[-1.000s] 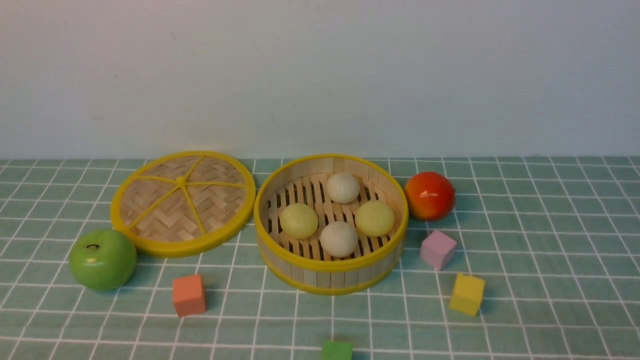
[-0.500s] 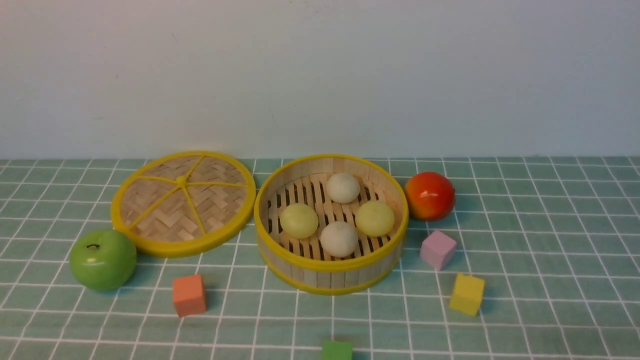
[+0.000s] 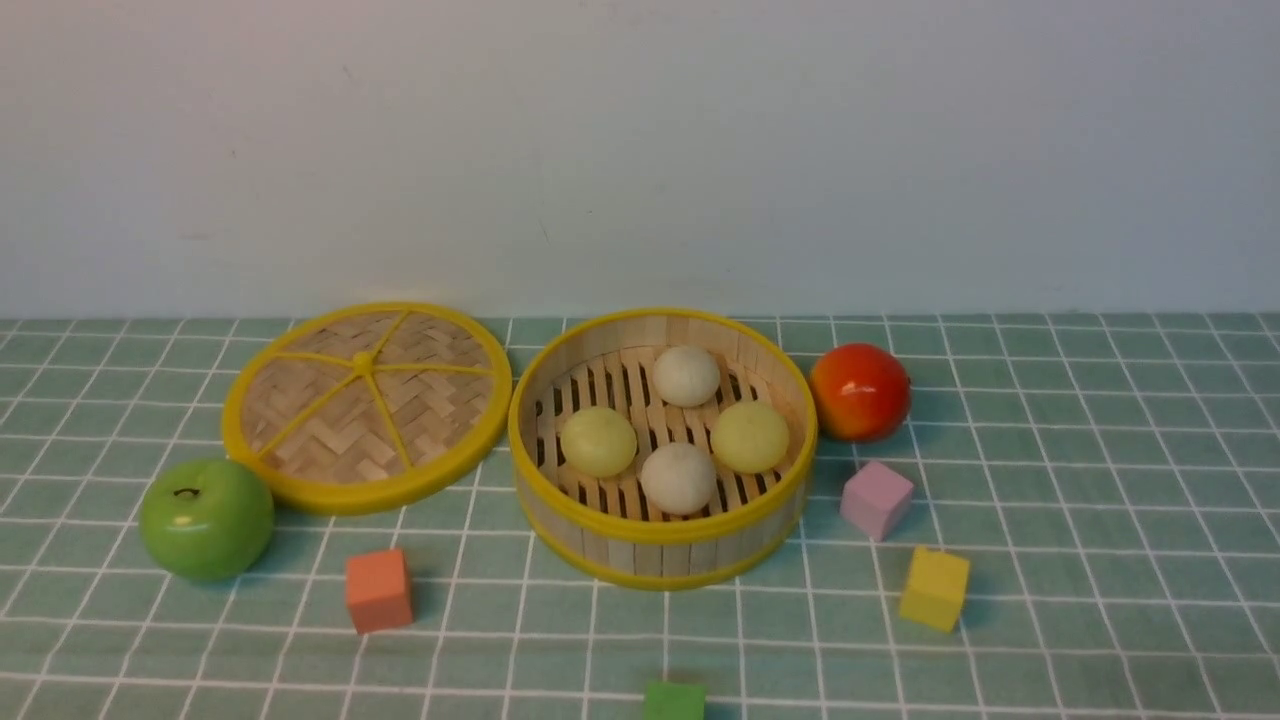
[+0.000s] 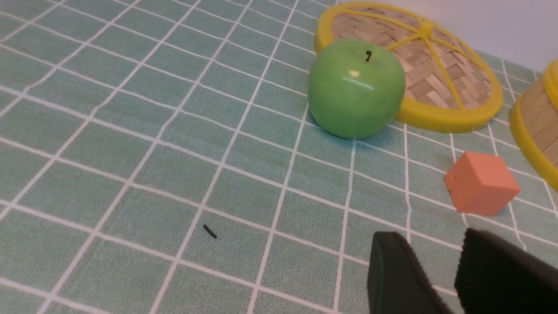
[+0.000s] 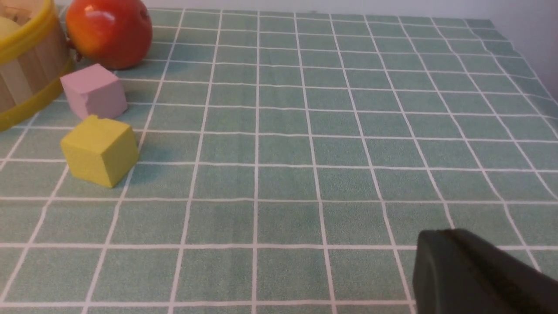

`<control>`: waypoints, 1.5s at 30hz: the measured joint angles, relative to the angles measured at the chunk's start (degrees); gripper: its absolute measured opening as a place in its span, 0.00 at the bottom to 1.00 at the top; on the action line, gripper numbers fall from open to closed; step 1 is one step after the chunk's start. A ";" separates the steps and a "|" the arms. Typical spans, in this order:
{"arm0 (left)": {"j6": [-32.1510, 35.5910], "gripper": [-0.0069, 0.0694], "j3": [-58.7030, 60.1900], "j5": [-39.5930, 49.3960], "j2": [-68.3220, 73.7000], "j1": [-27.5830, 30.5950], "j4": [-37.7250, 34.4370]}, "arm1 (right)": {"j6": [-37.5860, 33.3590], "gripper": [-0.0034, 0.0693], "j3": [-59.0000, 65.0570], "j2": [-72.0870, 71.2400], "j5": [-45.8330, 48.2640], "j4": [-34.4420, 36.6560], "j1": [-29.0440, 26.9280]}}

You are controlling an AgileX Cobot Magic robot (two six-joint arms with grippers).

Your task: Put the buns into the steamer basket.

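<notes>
Here, all four buns sit inside the steamer basket (image 3: 662,545) at the middle of the green-tiled bench (image 3: 1080,560): one off-white bun (image 3: 686,375) toward the back wall, a second off-white bun (image 3: 678,477) at the near side, and two pale yellow-green buns, one on the left (image 3: 598,440) and one on the right (image 3: 749,436), each resting apart on the slatted bottom. The woven lid (image 3: 366,405) lies flat just left of the basket, with a green apple (image 3: 206,518) against its near-left edge. A red-orange fruit (image 3: 859,391) stands just right of the basket. An orange cube (image 3: 378,589), a pink cube (image 3: 876,499), a yellow cube (image 3: 934,587) and a green cube (image 3: 673,701) are scattered nearer the camera. Neither arm shows in the front view. In the left wrist view, the left fingers (image 4: 401,279) stand partly apart over bare bench, holding nothing. In the right wrist view both right fingers (image 5: 462,270) show, closed together.
</notes>
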 joint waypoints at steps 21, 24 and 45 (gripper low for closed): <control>0.00 0.40 0.00 0.00 0.00 0.00 0.00 | -0.67 0.13 0.00 0.00 -0.02 0.38 0.00; 0.00 0.40 0.00 0.00 0.00 0.00 0.00 | -0.67 0.14 0.00 0.00 -0.02 0.38 0.00; 0.00 0.40 0.00 0.00 0.00 0.00 0.00 | -0.80 0.18 0.00 0.00 -0.02 0.38 0.00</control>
